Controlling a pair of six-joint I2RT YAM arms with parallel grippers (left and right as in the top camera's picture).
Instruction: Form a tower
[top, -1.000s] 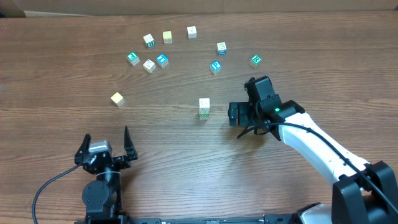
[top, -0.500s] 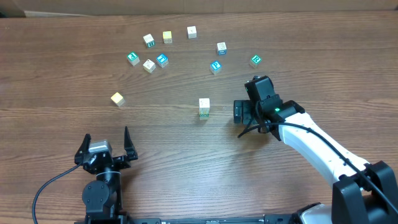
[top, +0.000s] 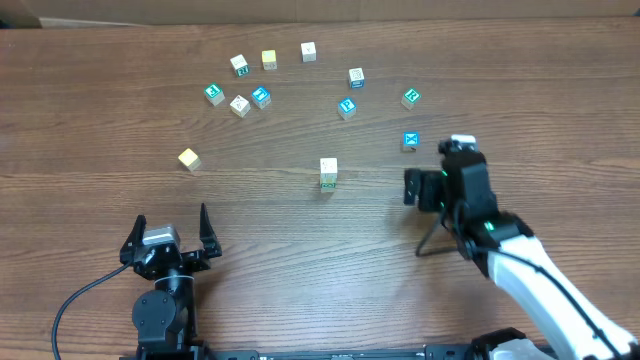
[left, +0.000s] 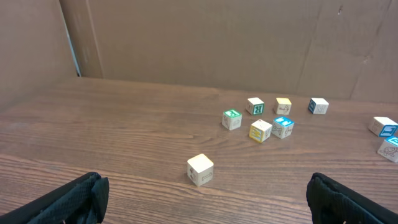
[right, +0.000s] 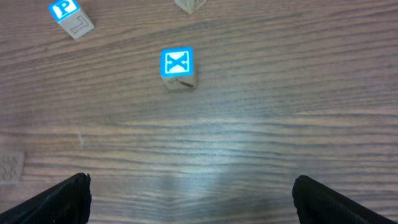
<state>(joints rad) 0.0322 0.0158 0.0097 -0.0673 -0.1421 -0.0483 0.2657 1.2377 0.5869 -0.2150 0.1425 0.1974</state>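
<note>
The tower (top: 328, 173) stands alone near the middle of the wooden table (top: 300, 270); the left gripper (top: 169, 220) and the right gripper (top: 411, 187) are both spread wide and hold nothing.

The tower is a narrow upright stack of wooden alphabet cubes, with a pale top and a green print on its near face. The right gripper is to its right, apart from it and not touching. Just beyond this gripper lies a cube with a blue X face (top: 410, 141). The left gripper is at the near edge, well apart from the tower, with a plain pale cube (top: 189, 158) beyond it. More loose cubes (top: 261, 96) lie scattered on the far side.
</note>
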